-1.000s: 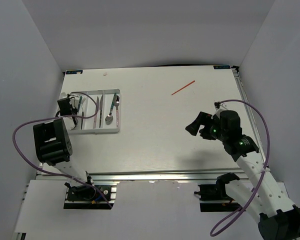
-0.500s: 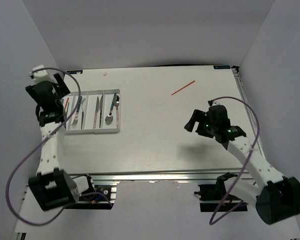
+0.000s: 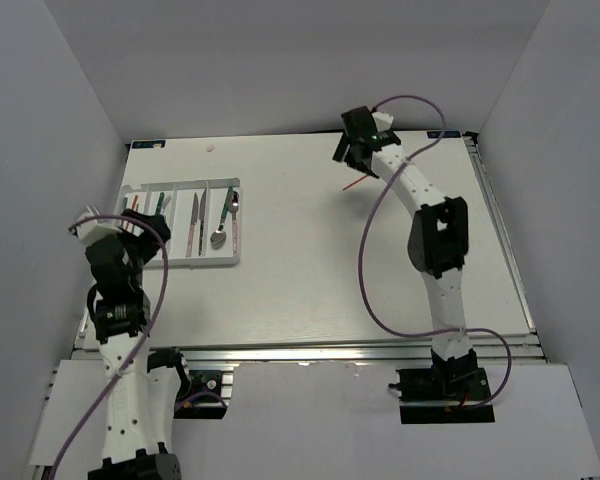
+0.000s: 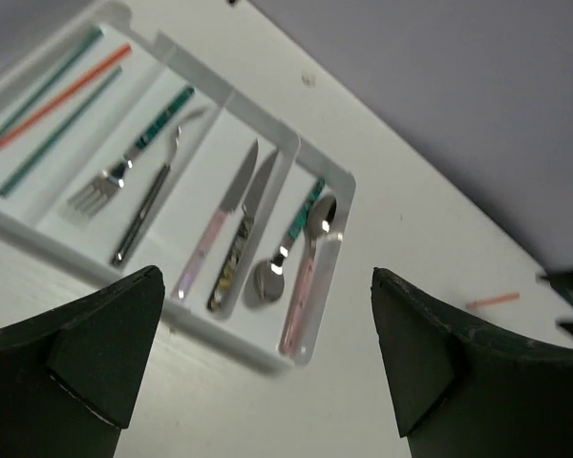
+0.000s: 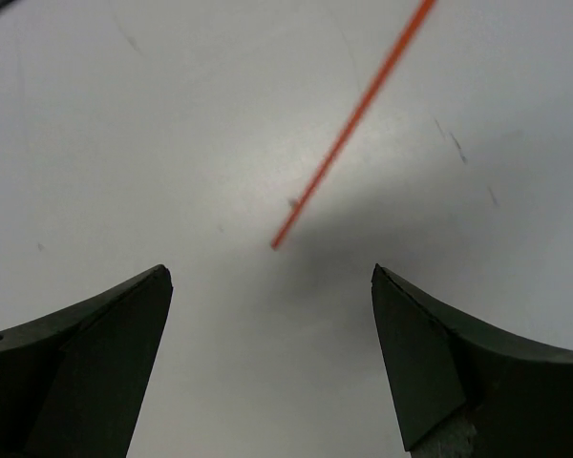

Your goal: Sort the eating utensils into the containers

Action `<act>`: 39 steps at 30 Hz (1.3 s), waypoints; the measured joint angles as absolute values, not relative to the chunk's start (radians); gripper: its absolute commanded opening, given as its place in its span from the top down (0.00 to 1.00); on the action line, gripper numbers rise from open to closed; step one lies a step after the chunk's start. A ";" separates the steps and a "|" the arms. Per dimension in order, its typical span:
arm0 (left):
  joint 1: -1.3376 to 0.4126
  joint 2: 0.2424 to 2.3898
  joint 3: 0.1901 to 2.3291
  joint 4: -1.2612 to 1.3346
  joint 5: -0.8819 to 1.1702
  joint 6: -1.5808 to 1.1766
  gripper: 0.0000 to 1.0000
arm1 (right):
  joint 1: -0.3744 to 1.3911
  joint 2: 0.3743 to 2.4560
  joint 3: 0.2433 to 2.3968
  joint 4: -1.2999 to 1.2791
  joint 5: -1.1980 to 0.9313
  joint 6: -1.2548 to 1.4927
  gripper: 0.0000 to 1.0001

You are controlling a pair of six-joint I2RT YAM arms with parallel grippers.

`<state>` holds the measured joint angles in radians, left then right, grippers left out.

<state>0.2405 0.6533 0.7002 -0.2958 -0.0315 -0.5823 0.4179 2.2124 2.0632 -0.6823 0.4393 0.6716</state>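
Observation:
The white tray (image 3: 232, 262) lies at the table's left, its slots the containers. In the left wrist view the tray (image 4: 267, 358) holds red and teal chopsticks (image 4: 62, 95), two forks (image 4: 138, 153), two knives (image 4: 231, 229) and two spoons (image 4: 301, 258). My left gripper (image 3: 138, 228) hovers open and empty near the tray's near-left corner, shown as the left gripper (image 4: 267, 275). One red chopstick (image 5: 349, 129) lies loose on the far table, seen from above as the chopstick (image 3: 353, 184). My right gripper (image 3: 352, 160) hangs open just above it, and in its wrist view the right gripper (image 5: 270, 272) straddles the stick's near end without touching it.
White walls enclose the table on three sides. The right arm (image 3: 435, 235) stretches across the table's right half to the far edge. A small pale mark (image 3: 211, 147) sits near the far-left edge. A cable loops beside each arm.
The left gripper has opened and risen from the tray's left slot. The right arm swung from the near right to the far edge, above the red chopstick.

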 measured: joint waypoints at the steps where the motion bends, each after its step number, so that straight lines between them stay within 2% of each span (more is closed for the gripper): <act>1: 0.235 0.604 0.645 -0.297 -0.010 -0.585 0.02 | 0.415 2.292 2.188 -0.695 0.459 0.678 0.11; 3: 0.216 0.550 0.596 -0.339 0.019 -0.579 0.02 | 0.406 2.391 2.314 -0.699 0.488 0.686 0.11; 8: 0.162 0.553 0.596 -0.321 0.093 -0.556 0.02 | 0.368 2.428 2.213 -0.657 0.608 0.673 0.11; 12: 0.156 0.557 0.588 -0.290 0.172 -0.558 0.02 | 0.339 2.547 2.330 -0.601 0.701 0.569 0.13; 17: 0.154 0.536 0.560 -0.257 0.241 -0.566 0.02 | 0.327 2.581 2.314 -0.474 0.727 0.477 0.13; 23: 0.153 0.551 0.560 -0.235 0.287 -0.569 0.02 | 0.327 2.603 2.349 -0.412 0.718 0.440 0.14; 27: 0.146 0.561 0.560 -0.232 0.302 -0.569 0.02 | 0.319 2.625 2.363 -0.392 0.686 0.431 0.22; 31: 0.139 0.569 0.560 -0.231 0.312 -0.569 0.02 | 0.284 2.676 2.399 -0.413 0.623 0.427 0.23; 39: 0.135 0.593 0.560 -0.232 0.326 -0.569 0.02 | 0.218 2.700 2.448 -0.468 0.499 0.418 0.36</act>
<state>0.1352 0.5934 0.5598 -0.2321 0.3264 -0.5690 0.2184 2.6999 2.4477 -0.4679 0.4988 0.4175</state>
